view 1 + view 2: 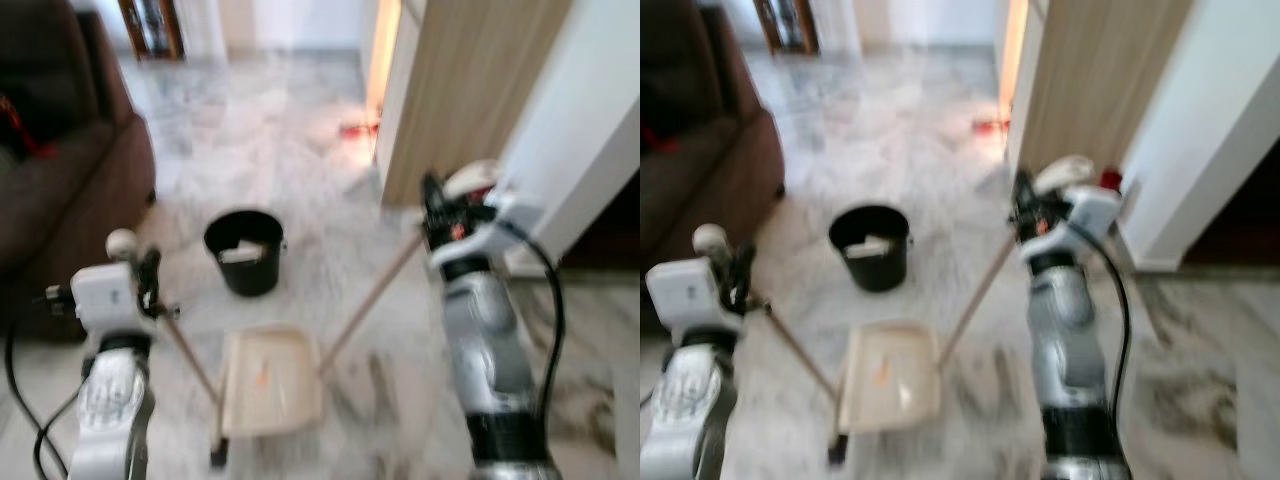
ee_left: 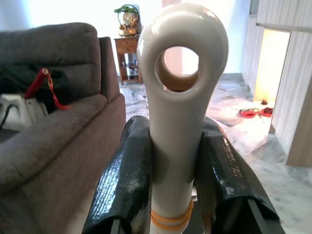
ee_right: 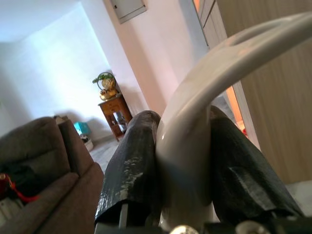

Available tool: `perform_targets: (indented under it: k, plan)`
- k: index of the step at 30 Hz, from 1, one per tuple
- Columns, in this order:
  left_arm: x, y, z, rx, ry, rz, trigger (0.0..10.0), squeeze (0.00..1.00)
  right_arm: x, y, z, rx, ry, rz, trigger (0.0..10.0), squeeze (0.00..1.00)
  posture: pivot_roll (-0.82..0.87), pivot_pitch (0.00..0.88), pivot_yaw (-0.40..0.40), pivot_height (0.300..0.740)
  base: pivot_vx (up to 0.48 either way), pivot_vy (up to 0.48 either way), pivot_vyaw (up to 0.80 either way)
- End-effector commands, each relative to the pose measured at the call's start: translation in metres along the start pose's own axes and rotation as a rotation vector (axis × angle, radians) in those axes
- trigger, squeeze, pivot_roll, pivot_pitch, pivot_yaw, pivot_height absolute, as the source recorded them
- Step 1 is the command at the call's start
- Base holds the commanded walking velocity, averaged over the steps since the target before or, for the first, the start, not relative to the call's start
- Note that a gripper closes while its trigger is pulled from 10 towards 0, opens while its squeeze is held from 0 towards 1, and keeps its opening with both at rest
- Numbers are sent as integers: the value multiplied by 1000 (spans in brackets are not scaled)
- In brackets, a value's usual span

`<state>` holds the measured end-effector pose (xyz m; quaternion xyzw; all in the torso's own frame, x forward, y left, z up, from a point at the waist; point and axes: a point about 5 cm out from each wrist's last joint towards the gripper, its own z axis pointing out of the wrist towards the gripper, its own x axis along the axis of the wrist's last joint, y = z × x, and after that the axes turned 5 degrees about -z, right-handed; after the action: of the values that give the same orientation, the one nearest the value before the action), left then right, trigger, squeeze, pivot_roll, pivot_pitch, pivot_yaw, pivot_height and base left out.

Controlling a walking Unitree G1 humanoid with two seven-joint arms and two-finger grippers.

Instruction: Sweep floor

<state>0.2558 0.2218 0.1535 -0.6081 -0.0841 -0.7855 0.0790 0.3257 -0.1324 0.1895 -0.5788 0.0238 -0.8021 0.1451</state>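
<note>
My left gripper (image 1: 150, 278) is shut on the cream, loop-ended handle of a broom (image 2: 181, 73). The broom's wooden stick (image 1: 190, 358) slants down to a dark brush head (image 1: 218, 456) above the floor. My right gripper (image 1: 432, 208) is shut on the curved cream handle (image 3: 204, 83) of a long-handled dustpan. Its stick (image 1: 372, 298) runs down and left to the cream pan (image 1: 270, 382), which is held above the marble floor between my arms. A small orange scrap and pale bits lie in the pan. The brush head rests at the pan's near left corner.
A black bucket (image 1: 245, 252) with something white inside stands just beyond the pan. A brown sofa (image 1: 60, 170) fills the left side. A wooden panel (image 1: 460, 90) and a white wall (image 1: 590, 130) stand on the right. Red slippers (image 1: 358, 128) lie further back on the floor.
</note>
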Motion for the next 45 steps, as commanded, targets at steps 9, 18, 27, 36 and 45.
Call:
perform_targets:
  k: [9, 18, 27, 36, 45]
  plan:
    - [9, 1, 1, -2, 41, 0, 10000, 0, 13, -2, 2, 9, 61, 1, 10000, 0, 33, 69, 44, 740, 400, 0, 106]
    - [9, 0, 2, -2, 40, 3, 10000, 0, 13, -2, 2, 2, 66, 16, 10000, 0, 37, 78, 46, 740, 401, 0, 187]
    - [9, 0, 2, 3, 39, 3, 10000, 0, 33, -9, 9, 19, 148, 32, 10000, 0, 42, 86, 44, 740, 402, 0, 0]
    - [9, 0, 2, 8, 40, 1, 10000, 0, 67, -20, 22, 56, 272, 57, 10000, 0, 37, 87, 40, 740, 401, 0, 0]
    - [9, -4, 1, 17, 43, 3, 10000, 0, 73, -25, 25, 71, 297, 72, 10000, 0, 47, 83, 35, 740, 401, 0, 0]
